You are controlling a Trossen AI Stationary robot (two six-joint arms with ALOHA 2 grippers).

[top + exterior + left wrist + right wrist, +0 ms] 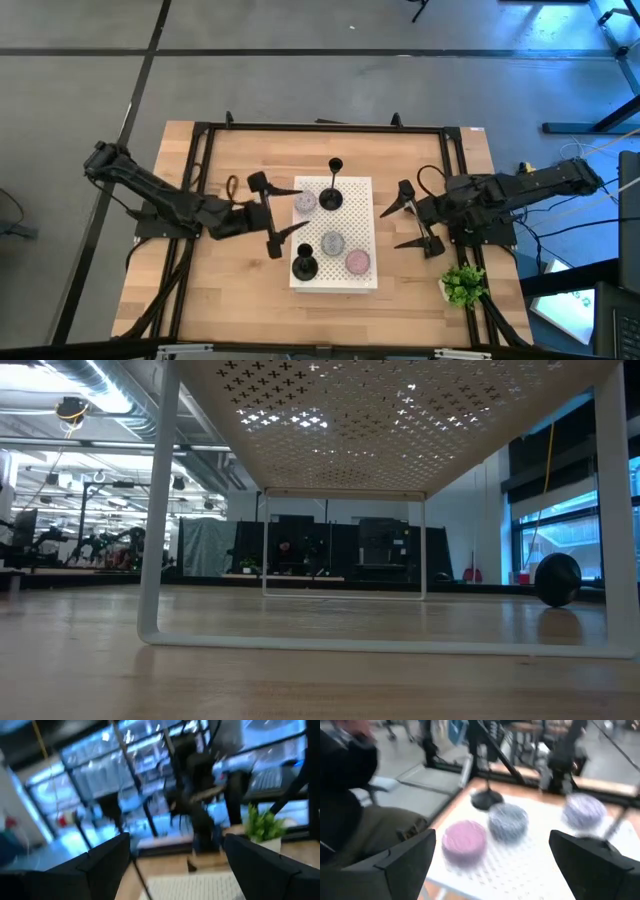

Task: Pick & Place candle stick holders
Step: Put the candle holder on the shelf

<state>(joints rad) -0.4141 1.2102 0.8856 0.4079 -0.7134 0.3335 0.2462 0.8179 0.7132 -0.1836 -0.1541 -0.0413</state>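
Overhead, two black candle stick holders stand on a white perforated shelf (362, 190) at the middle of the wooden table (240, 290): one candle stick holder (332, 190) near the shelf's far edge, another holder (304, 262) at its near left corner, among three round candles, lilac (305, 202), grey (332, 243) and pink (358, 262). Left gripper (288, 218) hovers at the shelf's left edge, jaws spread wide and holding nothing, the near holder just beyond its lower finger. Right gripper (412, 222) waits off the shelf's right side, jaws fully apart and empty, well clear of both holders. Table-level camera looks under the shelf, its white legs (160, 510) framing the room behind; neither gripper shows. Left wrist camera, blurred, shows that arm's parted fingers (107, 857) above the shelf and a green plant (262, 822) beyond. Right wrist camera shows open fingers (405, 862) facing the pink, grey and lilac candles, with one holder's round base (486, 799) behind them.
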